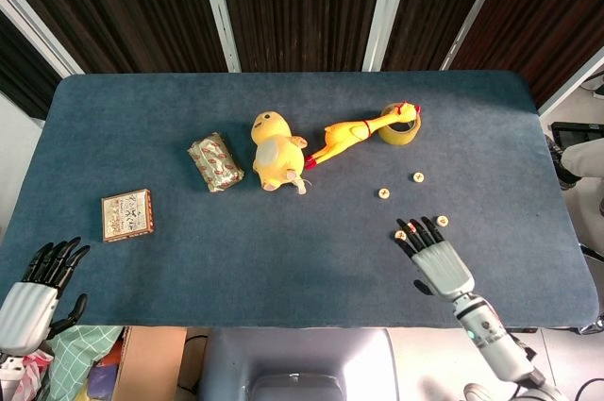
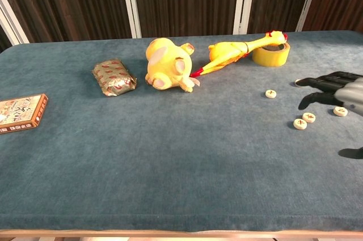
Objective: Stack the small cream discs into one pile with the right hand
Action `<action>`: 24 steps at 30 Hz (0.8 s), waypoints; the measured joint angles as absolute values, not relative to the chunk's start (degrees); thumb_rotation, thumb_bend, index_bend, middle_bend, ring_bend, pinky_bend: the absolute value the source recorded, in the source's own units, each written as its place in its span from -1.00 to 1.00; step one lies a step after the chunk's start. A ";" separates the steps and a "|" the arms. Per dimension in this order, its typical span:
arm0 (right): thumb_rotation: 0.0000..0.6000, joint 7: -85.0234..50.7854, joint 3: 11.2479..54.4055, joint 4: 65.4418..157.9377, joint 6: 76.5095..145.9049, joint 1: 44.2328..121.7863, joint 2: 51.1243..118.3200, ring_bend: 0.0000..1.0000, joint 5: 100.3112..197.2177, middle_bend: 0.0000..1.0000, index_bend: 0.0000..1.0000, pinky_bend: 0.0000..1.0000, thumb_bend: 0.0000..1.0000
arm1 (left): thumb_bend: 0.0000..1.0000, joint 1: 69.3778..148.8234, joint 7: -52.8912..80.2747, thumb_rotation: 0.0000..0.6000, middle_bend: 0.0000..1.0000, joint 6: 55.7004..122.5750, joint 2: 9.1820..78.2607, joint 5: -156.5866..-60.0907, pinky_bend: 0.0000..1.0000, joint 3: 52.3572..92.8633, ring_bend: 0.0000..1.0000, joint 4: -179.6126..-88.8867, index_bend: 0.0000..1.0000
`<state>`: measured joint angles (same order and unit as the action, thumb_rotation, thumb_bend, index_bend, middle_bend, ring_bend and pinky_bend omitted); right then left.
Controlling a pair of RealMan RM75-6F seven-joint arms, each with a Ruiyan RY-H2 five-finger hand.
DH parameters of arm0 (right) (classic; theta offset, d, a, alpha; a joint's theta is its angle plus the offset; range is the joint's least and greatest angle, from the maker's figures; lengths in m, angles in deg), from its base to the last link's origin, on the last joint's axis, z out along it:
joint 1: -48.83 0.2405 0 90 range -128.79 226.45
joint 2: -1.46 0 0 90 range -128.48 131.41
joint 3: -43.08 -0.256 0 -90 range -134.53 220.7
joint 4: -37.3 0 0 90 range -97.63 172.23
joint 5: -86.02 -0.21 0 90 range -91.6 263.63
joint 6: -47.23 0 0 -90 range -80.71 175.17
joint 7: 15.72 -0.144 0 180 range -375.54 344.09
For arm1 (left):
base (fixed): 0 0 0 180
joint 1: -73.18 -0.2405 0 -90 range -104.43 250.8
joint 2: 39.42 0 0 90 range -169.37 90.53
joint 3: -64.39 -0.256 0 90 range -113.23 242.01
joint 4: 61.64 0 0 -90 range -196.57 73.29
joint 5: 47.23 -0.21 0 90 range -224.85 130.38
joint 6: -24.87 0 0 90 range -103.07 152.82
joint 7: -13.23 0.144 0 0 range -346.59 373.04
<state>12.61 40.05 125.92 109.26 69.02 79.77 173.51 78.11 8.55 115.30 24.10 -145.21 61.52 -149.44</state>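
Note:
Several small cream discs lie apart on the blue table's right side. In the head view I see one disc, another disc and a third disc. The chest view shows a touching pair, a lone disc and one disc under my hand. My right hand hovers over the near discs with its fingers stretched out and holds nothing; its fingertips point forward and slightly left. My left hand hangs off the front left edge, fingers apart and empty.
A yellow plush chick, a rubber chicken and a yellow tape roll lie behind the discs. A foil packet and a small card box sit to the left.

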 measured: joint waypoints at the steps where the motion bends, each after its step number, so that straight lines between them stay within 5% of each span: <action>1: 1.00 13.85 39.68 124.83 107.94 70.36 81.04 -1.00 172.88 -0.91 -0.09 -1.00 -0.40 | -0.08 78.14 8.59 1.00 -1.00 115.19 24.10 -145.08 -0.89 61.57 -1.00 -149.42 -1.00; 24: 1.00 13.81 35.56 105.98 100.61 79.59 91.68 -1.00 163.57 -0.84 0.11 -1.00 -0.08 | -0.07 78.26 7.78 1.00 -1.00 115.02 24.00 -144.57 -0.89 61.88 -1.00 -148.98 -1.00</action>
<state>13.81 35.56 105.98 100.61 79.59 91.68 163.57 78.26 7.78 115.02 24.00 -144.57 61.88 -148.98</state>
